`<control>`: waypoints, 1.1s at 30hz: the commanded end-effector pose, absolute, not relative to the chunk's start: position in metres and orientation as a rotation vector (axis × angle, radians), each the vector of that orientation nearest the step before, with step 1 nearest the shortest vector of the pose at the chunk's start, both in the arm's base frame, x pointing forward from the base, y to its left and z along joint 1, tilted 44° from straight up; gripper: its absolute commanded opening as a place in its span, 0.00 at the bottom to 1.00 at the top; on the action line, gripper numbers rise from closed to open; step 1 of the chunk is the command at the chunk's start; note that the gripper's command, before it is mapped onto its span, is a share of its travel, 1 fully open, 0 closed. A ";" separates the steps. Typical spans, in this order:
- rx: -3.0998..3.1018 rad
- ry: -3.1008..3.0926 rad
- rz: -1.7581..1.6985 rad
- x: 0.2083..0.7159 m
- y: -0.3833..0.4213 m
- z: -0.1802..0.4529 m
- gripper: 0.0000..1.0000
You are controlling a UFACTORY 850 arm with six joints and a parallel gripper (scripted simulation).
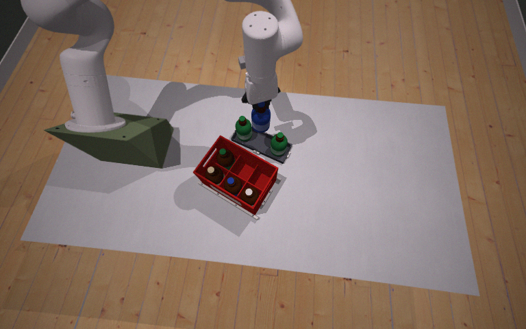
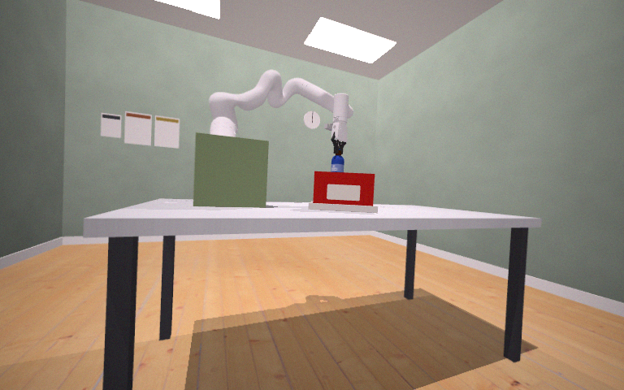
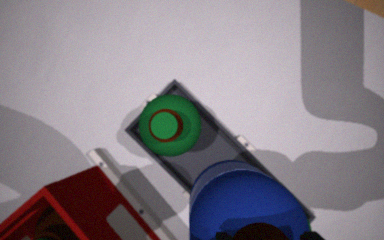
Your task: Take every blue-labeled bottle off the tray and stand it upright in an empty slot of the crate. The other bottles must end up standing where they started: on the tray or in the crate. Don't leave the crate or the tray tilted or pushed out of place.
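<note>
A blue-labeled bottle (image 1: 260, 118) is held by its neck in the gripper (image 1: 261, 103), whose fingers are closed on it. The bottle is suspended above the middle of the dark tray (image 1: 287, 155), between two green-labeled bottles (image 1: 244, 128) (image 1: 279, 143) that stand at the tray's ends. Its long axis is vertical, cap up and base down. Just beside the tray sits the red crate (image 1: 201, 177), where four brown bottles (image 1: 224, 157) are standing and two slots (image 1: 246, 170) appear open. For this step, the bottle is best raised straight up until the neighbours' caps and the crate's rim are cleared, kept upright, then carried over an open slot and lowered gently.
</note>
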State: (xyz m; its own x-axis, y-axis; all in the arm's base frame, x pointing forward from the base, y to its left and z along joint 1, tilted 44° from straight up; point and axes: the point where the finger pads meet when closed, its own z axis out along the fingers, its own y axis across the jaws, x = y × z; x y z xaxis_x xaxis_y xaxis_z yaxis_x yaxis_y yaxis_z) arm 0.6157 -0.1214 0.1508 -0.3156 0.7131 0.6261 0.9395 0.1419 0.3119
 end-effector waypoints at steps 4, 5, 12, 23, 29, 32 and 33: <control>-1.597 -2.099 -0.966 0.616 -0.125 0.154 0.00; -1.597 -2.099 -0.966 0.616 -0.125 0.154 0.00; -1.597 -2.099 -0.966 0.616 -0.127 0.156 0.00; -1.597 -2.099 -0.966 0.615 -0.129 0.158 0.00; -1.597 -2.099 -0.966 0.615 -0.129 0.159 0.00; -1.597 -2.099 -0.966 0.615 -0.130 0.160 0.00; -1.597 -2.099 -0.966 0.615 -0.130 0.160 0.00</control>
State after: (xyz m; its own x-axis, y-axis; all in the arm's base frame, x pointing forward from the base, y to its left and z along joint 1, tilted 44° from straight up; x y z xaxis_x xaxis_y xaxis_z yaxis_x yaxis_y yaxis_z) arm 0.6143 -0.1285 0.1584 -0.3156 0.7130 0.6261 0.9395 0.1419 0.3119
